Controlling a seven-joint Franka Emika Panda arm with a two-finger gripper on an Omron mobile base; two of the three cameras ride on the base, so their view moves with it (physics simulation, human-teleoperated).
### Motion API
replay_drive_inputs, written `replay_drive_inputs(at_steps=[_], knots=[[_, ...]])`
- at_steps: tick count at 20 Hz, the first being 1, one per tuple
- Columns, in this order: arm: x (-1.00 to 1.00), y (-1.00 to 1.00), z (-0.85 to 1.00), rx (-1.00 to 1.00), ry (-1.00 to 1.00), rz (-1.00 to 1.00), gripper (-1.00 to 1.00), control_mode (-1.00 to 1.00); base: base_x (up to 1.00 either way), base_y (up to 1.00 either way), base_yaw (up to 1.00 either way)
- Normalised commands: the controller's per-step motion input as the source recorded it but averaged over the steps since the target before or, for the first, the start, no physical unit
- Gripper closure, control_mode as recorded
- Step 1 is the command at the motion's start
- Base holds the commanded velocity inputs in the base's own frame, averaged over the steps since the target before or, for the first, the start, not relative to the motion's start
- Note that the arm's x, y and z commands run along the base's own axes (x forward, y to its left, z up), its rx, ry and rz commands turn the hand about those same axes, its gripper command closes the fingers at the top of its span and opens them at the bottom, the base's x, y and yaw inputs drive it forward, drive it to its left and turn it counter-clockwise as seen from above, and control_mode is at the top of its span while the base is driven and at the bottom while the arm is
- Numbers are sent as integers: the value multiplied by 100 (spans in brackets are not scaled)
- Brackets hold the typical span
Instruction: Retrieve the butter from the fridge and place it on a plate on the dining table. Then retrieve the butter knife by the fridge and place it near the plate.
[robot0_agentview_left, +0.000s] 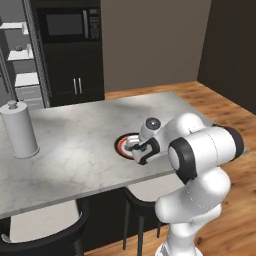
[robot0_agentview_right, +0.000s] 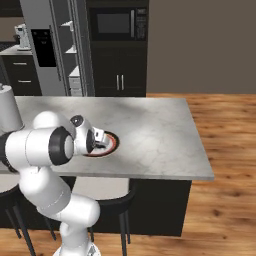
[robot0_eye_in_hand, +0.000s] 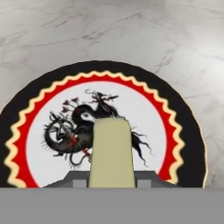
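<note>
Placement stage of the butter task. The gripper (robot0_agentview_left: 136, 154) hangs low over the plate (robot0_agentview_left: 121, 142), which lies on the marble desk (robot0_agentview_left: 75, 150) near its front edge, roughly midway along. In the hand view the butter (robot0_eye_in_hand: 110, 154), a pale yellow stick, juts forward from between the fingers and points across the plate's centre; the fingers are pinching the butter at its near end (their tips are largely covered by the stick itself). The stick is held lengthwise along the line of the hand, probably so that it can be lowered flat onto the plate and not on an edge.

The plate carries a red-orange scalloped ring, a white field and a dark dragon-like figure (robot0_eye_in_hand: 83, 127); apart from the stick above it, nothing lies in it. Whether the butter already touches the plate cannot be told from these views.

Behind the desk stands the fridge (robot0_agentview_right: 55, 47), one door open so that its white shelves show (their contents are too small to name). A pale grey cylindrical canister (robot0_agentview_left: 19, 129) stands upright at the left of the desk, well apart from the plate.

Judged from this arrangement, the step in hand is the release of the butter; the knife has still to be fetched.
</note>
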Motion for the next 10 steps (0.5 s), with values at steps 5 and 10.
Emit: replay_drive_inputs(at_steps=[5,10], knots=[[15,0,-4,0,0,0,100,-100,0,0,0],[9,0,-2,0,0,0,100,-100,0,0,0]])
